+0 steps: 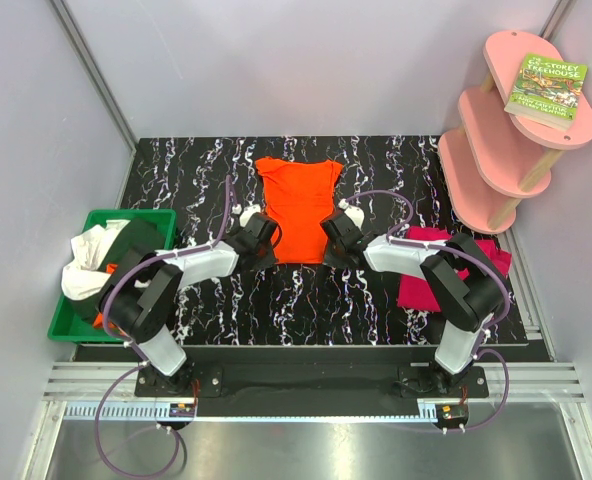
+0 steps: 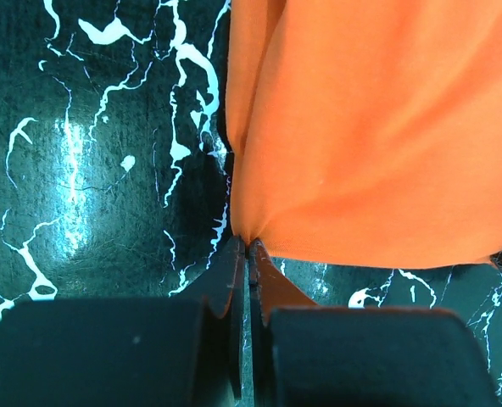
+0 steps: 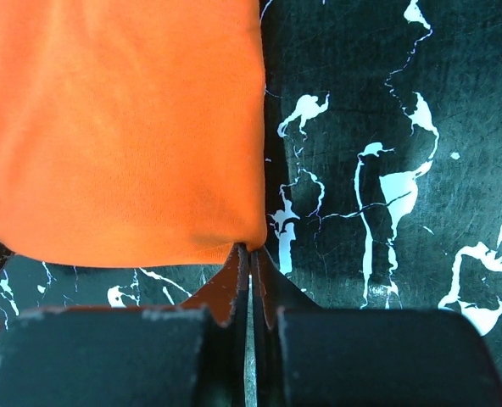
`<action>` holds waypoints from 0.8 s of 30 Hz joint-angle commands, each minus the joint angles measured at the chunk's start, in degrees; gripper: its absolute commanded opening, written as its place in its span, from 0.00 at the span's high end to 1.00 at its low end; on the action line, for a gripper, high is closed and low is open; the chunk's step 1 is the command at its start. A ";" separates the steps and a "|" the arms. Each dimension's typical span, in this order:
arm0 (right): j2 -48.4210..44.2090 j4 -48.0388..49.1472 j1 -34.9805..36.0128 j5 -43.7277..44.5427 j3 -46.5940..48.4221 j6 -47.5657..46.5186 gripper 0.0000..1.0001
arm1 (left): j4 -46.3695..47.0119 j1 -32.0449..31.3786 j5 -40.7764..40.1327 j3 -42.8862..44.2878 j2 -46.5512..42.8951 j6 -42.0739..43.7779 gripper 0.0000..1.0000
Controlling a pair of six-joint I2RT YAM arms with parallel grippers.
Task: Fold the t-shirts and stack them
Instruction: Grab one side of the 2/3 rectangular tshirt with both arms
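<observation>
A bright orange t-shirt [image 1: 298,205] lies flat in the middle of the black marbled table, sleeves at the far end. My left gripper [image 1: 269,240] is shut on its near left corner [image 2: 244,229], the cloth pinched at the fingertips [image 2: 248,248]. At the near right corner [image 3: 249,236] my right gripper [image 1: 328,240] is shut on the hem in the same way [image 3: 251,251]. A folded magenta-pink t-shirt [image 1: 423,285] lies on the right, partly hidden under the right arm. More t-shirts, white [image 1: 88,262] and dark green, are heaped in the bin.
The green plastic bin [image 1: 148,216] stands at the table's left edge. A pink tiered shelf [image 1: 496,150] with a book [image 1: 547,88] on top stands at the back right corner. Grey walls close in the table on three sides.
</observation>
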 commanded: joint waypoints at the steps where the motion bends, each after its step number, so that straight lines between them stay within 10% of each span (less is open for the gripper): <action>1: 1.78 -5.44 0.42 -0.25 -1.71 -0.29 1.00 | -1.38 0.09 -2.08 0.32 -0.80 -0.66 1.00; 12: -5.41 -8.16 1.91 -1.57 -8.74 2.61 1.00 | -2.61 -6.31 -3.40 -5.12 -8.09 -2.85 1.00; 24: -23.52 -14.92 12.71 -0.96 -25.08 13.32 1.00 | -10.51 -28.53 -7.62 -19.28 -23.99 -20.78 1.00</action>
